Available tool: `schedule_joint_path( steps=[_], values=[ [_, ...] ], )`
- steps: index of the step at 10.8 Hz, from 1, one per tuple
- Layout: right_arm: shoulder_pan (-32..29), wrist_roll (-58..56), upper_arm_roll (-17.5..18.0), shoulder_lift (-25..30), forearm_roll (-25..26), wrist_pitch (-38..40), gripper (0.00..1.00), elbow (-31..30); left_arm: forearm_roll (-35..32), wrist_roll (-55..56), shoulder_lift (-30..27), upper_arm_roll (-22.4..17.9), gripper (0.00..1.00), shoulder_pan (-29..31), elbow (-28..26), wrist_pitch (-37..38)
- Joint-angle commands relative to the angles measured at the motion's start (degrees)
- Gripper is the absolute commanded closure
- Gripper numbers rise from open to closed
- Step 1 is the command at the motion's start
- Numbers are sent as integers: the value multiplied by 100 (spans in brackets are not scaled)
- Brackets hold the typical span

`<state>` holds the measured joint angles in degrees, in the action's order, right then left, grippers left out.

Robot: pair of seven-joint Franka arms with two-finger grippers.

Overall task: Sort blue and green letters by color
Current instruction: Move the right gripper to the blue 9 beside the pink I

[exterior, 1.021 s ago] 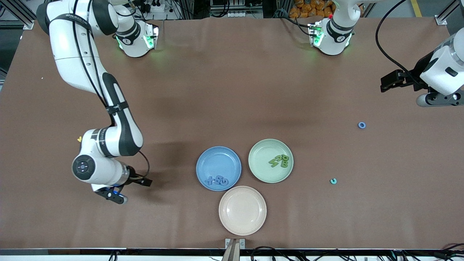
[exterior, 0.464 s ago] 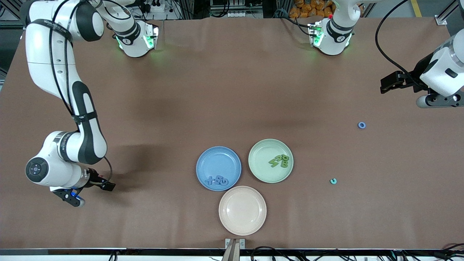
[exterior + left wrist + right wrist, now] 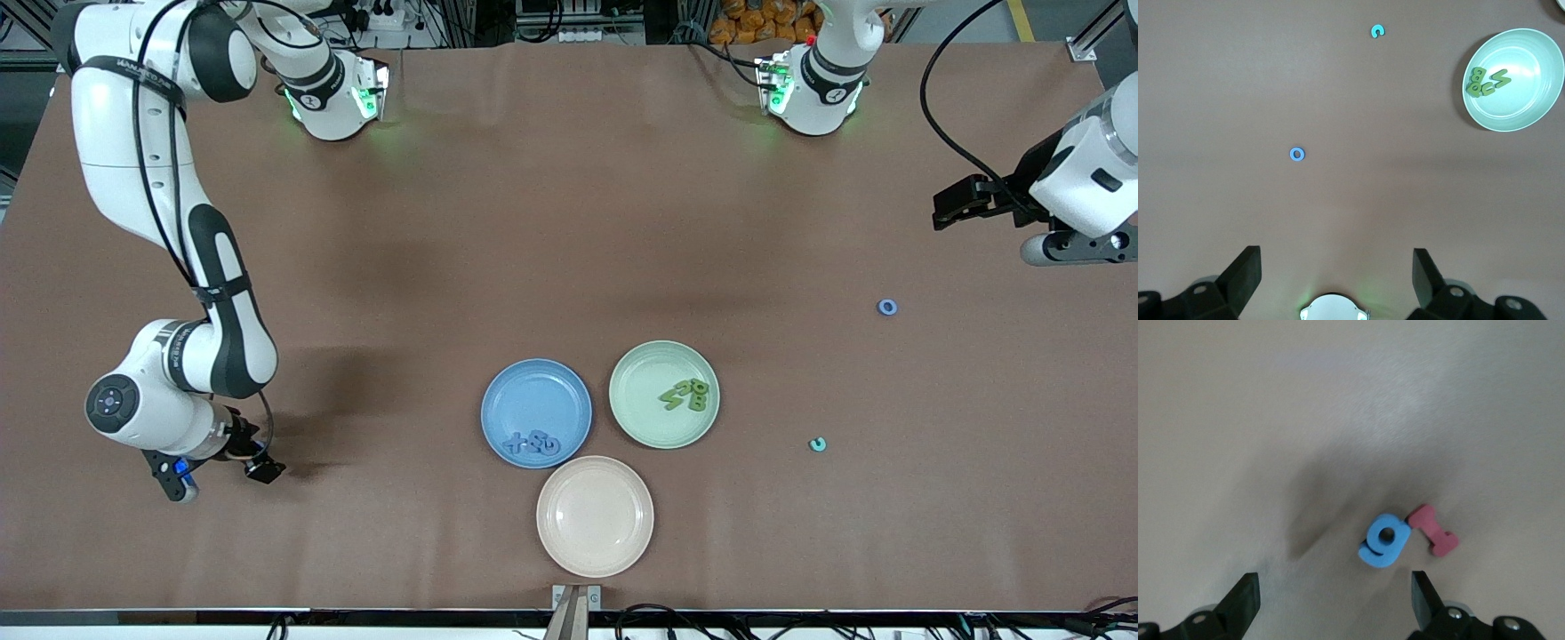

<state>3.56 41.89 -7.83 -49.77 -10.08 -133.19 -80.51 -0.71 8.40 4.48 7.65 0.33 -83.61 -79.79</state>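
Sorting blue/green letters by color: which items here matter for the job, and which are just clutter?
Part of the job:
- blue ring letter loose on the table
- blue g-shaped piece under the right end effector
- blue letters in the blue plate
- green letters in the green plate
- teal letter

Lying about:
- dark red piece
- beige plate

Blue plate point(image 3: 536, 400), green plate point(image 3: 653, 404), beige plate point(image 3: 595, 516) clustered together; red piece point(image 3: 1433, 531)

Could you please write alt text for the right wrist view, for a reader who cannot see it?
A blue letter, shaped like a "g", lies on the brown table touching a dark red piece. The open right gripper hangs over the table beside them, holding nothing.
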Motion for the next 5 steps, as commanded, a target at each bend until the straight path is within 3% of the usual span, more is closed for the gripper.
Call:
schedule_joint_path(
  steps=[1, 5],
  values=[
    [-407, 223, 27, 108, -73, 65, 0, -26, 79, -155, 17, 0, 0, 38, 12, -37],
    [-243, 747, 35, 72, -73, 30, 0, -26, 88, -155, 26, 0, 0, 38, 12, -37]
  ],
)
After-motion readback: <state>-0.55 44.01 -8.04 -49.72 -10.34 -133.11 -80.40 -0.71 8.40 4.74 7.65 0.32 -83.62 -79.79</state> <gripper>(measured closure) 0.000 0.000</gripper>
